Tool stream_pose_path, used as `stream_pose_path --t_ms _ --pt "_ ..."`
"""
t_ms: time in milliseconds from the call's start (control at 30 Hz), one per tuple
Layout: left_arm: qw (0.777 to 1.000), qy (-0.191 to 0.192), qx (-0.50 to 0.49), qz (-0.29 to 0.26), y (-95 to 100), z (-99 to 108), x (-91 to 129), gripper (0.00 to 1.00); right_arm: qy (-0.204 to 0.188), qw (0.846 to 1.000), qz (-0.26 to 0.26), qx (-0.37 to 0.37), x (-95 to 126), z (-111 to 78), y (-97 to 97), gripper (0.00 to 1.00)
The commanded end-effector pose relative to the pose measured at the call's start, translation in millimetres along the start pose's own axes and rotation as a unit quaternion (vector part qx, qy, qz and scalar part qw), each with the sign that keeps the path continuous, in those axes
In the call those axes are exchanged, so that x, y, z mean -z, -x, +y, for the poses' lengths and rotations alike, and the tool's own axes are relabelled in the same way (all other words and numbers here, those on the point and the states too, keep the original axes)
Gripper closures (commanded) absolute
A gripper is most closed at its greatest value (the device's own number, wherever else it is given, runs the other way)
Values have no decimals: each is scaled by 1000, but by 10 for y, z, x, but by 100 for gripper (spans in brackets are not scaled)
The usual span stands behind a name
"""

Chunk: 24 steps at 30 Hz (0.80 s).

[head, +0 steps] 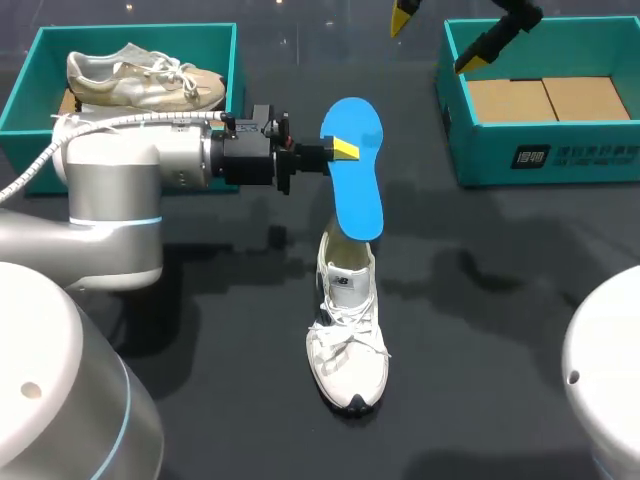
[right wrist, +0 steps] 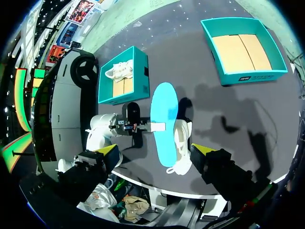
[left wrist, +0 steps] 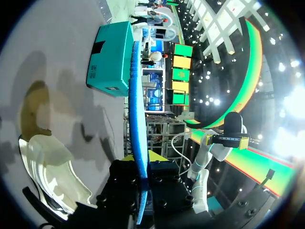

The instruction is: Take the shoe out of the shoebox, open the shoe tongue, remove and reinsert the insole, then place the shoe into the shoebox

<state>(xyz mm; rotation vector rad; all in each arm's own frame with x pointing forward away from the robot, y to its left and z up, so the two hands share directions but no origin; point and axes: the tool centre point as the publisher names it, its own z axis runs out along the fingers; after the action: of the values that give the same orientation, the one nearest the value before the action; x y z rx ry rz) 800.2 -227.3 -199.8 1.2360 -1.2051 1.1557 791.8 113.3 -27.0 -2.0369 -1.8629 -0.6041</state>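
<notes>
Smooth blue insole [head: 355, 170] — flat, elongated oval, clamped in left gripper [head: 343, 150] jaws above white laced sneaker [head: 347, 335]; right gripper [head: 436, 40] jaws wide.

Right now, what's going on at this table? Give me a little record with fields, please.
Blue insole: clamped in left gripper, over the white shoe at its heel
Shoe: flat on the table, toe toward the robot
Left box: teal, holds a second shoe
Right box: teal, no shoe inside
Right gripper: open, raised near the right box
</notes>
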Motion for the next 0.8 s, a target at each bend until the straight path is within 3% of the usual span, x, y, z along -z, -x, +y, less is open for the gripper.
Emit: stream_pose_path --t_ms 33,467,800 --pt "1000 -1 2 1 13 -25 -31 100 -4 981 -191 0 -54 34 -154 0" --pt "1000 -4 10 2 16 -39 -36 100 -10 956 -294 14 -190 -43 -439 0" --pt "1000 -4 10 2 16 -39 -36 100 -9 957 -290 20 -285 -86 -499 0"
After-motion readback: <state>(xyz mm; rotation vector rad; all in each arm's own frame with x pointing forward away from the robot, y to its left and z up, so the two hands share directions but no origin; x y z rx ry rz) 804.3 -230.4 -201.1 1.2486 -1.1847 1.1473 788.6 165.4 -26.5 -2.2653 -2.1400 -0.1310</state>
